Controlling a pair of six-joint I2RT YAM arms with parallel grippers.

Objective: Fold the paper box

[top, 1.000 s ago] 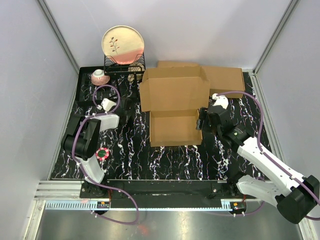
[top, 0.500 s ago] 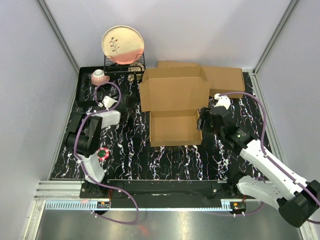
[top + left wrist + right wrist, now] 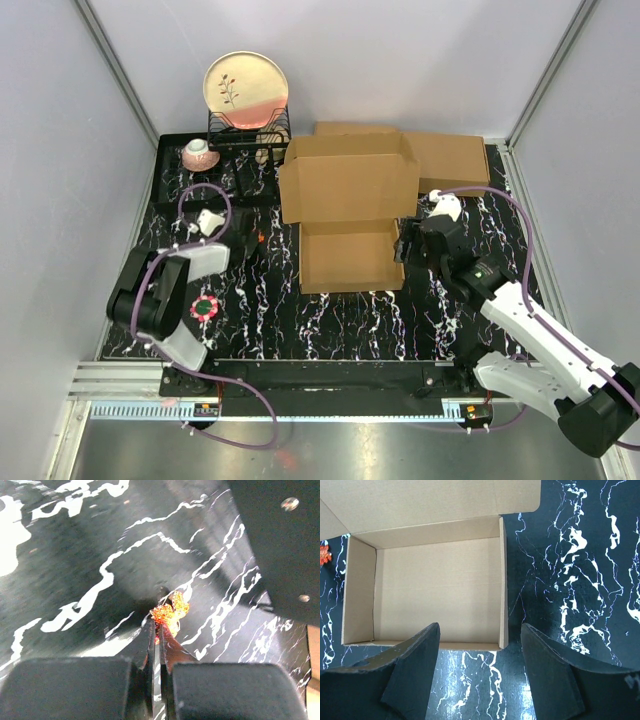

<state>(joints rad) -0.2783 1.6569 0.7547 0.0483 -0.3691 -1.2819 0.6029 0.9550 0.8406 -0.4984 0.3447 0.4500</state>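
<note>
Right at the tips of my left pincer [image 3: 159,634] sits a small orange-red scrap [image 3: 169,612], bright against the black marbled table [image 3: 75,555]. That pincer is closed tight, its two fingers pressed together with no gap I can make out (whether they actually nip the scrap or only touch it, I cannot tell from the wrist view). From above, the left pincer lies low over the table, left of the paper box [image 3: 350,225], with the scrap between its tip and the box's left wall.

My right pincer [image 3: 480,667] is spread wide and holds nothing. Its dark fingers [image 3: 415,670] frame the near wall of the box from above, and in the overhead view it hangs just by the box's right wall.

The box stands in the middle of the table, its shallow tray open upward and its lid raised at the far side with side flaps spread. Behind the lid, flat brown cardboard [image 3: 455,155] lies at the table's far right. At the far left a wire rack [image 3: 250,128] holds a plate [image 3: 246,85] upright, with a pink bowl [image 3: 199,153] beside it.
</note>
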